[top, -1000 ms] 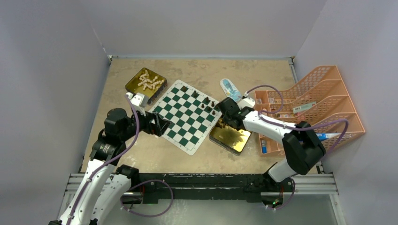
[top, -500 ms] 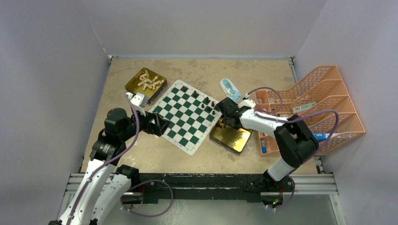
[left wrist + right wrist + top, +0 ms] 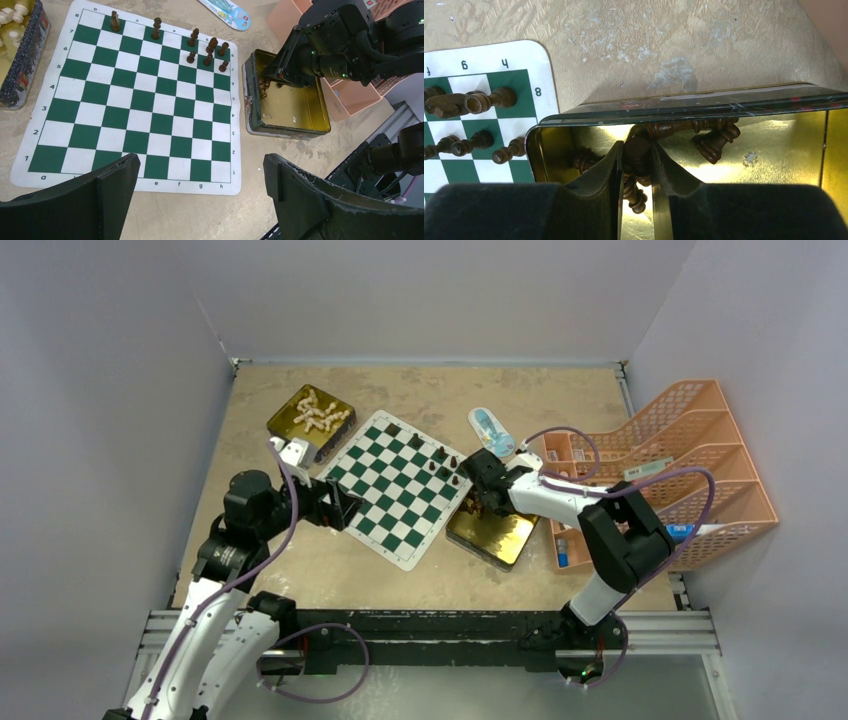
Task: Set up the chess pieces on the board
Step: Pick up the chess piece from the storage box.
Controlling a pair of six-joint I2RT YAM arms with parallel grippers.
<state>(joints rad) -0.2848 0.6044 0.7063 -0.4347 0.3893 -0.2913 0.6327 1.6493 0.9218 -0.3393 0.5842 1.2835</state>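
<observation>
Left gripper [image 3: 201,165] spread by the board [image 3: 150,107], right gripper [image 3: 637,155] pinching inside the gold tin [image 3: 774,135].
Cream pieces [image 3: 315,412] lie in the far-left tin [image 3: 282,422]. The left jaws gape wide over the board's near edge. Several brown pieces [image 3: 207,50] stand at its right end (rows 7 and 8). Just beside it, the right jaws grip one brown piece [image 3: 637,144].

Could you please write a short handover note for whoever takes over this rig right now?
Left gripper: open, empty, at the board's near-left edge.
Right gripper: jaws shut on a dark piece inside the right tin.
Done: eight dark pieces stand on the board near that tin.
To do: place the others from that tin; white pieces all lie in the left tin.
</observation>
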